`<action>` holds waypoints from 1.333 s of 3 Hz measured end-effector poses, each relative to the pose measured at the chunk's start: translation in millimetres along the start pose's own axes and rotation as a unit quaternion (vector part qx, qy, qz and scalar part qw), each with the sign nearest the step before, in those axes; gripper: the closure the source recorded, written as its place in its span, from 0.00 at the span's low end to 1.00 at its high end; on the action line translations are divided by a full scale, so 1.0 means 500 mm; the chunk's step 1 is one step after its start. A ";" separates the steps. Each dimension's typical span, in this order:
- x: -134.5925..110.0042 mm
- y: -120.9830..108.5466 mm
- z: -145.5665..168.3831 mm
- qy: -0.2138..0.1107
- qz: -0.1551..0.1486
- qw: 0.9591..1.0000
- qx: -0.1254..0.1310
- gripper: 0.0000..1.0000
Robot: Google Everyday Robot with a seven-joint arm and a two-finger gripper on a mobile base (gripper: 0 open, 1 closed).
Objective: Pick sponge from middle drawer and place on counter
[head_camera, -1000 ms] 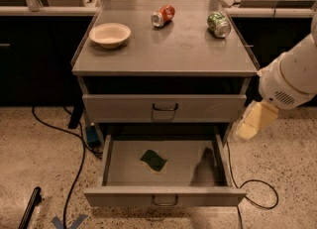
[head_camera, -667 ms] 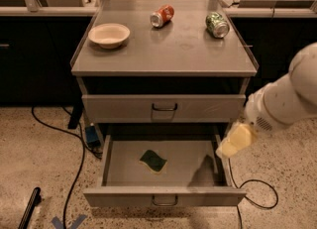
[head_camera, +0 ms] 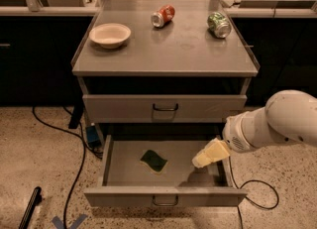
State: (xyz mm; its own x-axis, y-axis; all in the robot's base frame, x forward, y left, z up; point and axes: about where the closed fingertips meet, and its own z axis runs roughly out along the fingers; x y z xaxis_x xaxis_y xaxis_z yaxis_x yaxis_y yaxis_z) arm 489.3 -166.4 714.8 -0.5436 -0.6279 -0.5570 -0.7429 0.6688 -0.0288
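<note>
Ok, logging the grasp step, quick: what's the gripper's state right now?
Gripper: open or closed cannot be told. It hangs over the right part of the open middle drawer, apart from the sponge lying on the drawer floor.

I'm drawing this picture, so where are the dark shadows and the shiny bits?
In the camera view, the hand hangs over the right side of the open middle drawer and casts a dark shadow on its floor, right of the sponge; in the same view the counter has a soft pale sheen near the red can, and the gap beneath it is nearly black.
</note>
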 end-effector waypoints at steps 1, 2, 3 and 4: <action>0.011 0.002 0.018 0.002 0.003 1.000 -0.009 0.00; 0.041 0.016 0.036 -0.001 0.057 0.998 -0.001 0.00; 0.053 0.058 0.128 -0.026 0.124 0.992 -0.012 0.00; 0.020 0.068 0.230 -0.056 0.143 0.988 -0.016 0.00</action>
State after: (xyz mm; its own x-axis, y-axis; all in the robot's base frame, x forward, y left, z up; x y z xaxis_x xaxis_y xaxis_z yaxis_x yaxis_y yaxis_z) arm 503.4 -103.9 612.9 -0.6879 -0.3651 -0.6273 -0.5777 0.7987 0.1685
